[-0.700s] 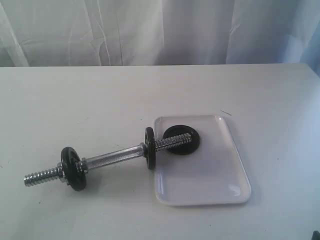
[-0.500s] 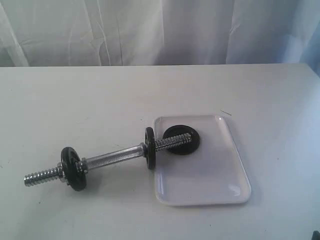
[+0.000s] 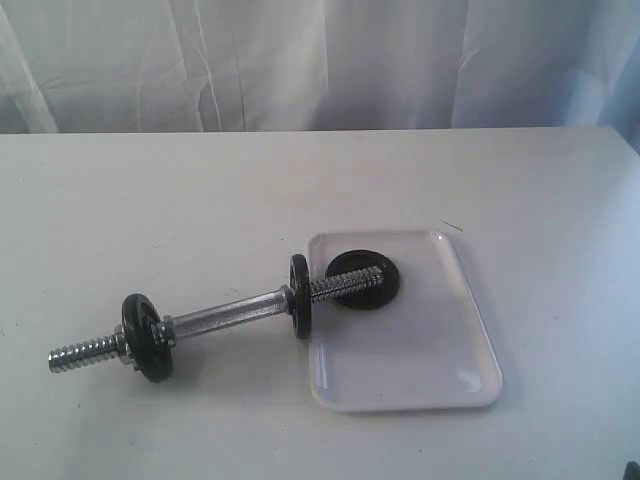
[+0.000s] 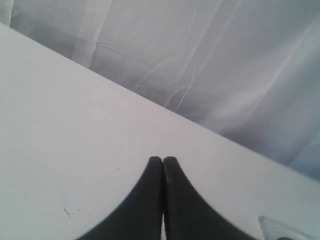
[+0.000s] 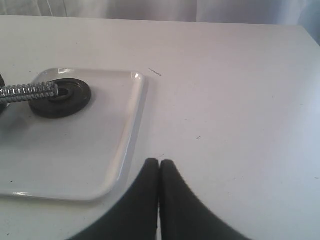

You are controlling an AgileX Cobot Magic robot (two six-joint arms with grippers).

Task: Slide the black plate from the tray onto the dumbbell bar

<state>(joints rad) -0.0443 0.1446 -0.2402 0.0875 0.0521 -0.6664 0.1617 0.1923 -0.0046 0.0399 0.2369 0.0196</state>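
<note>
Well, left of centre on the tabletop lies the dumbbell bar, its right threaded end over the black plate, flat in the upper left of the tray. The left arm's fingers are pressed together, the right arm's fingers likewise.

Small matte black plate lying flat near the far left corner of the glossy white tray, chrome dumbbell bar lying slanted, one threaded end reaching across the tray rim over the plate's centre hole, two black discs mounted on it
</note>
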